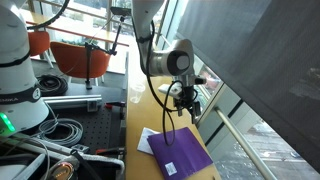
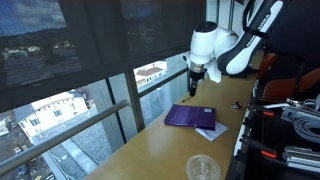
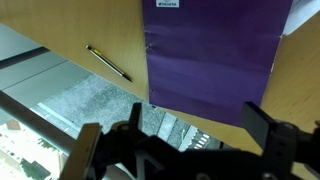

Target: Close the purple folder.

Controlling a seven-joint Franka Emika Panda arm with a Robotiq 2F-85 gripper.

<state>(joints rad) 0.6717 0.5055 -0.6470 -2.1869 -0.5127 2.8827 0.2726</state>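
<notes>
The purple folder point(image 1: 180, 152) lies flat on the wooden table with its purple cover on top; it shows in both exterior views point(image 2: 190, 117) and fills the upper part of the wrist view point(image 3: 212, 60). A white label sits at its far edge in the wrist view. White paper point(image 1: 147, 141) sticks out from under it. My gripper point(image 1: 184, 107) hangs well above the table, over the table edge near the window point(image 2: 190, 87). Its fingers are spread wide and hold nothing point(image 3: 170, 135).
A pen point(image 3: 108, 64) lies on the wooden table point(image 3: 90, 30) next to the folder. A clear glass point(image 2: 203, 168) stands near the table's near end. Cables and equipment crowd one side point(image 1: 50, 135). Large windows border the table point(image 2: 90, 70).
</notes>
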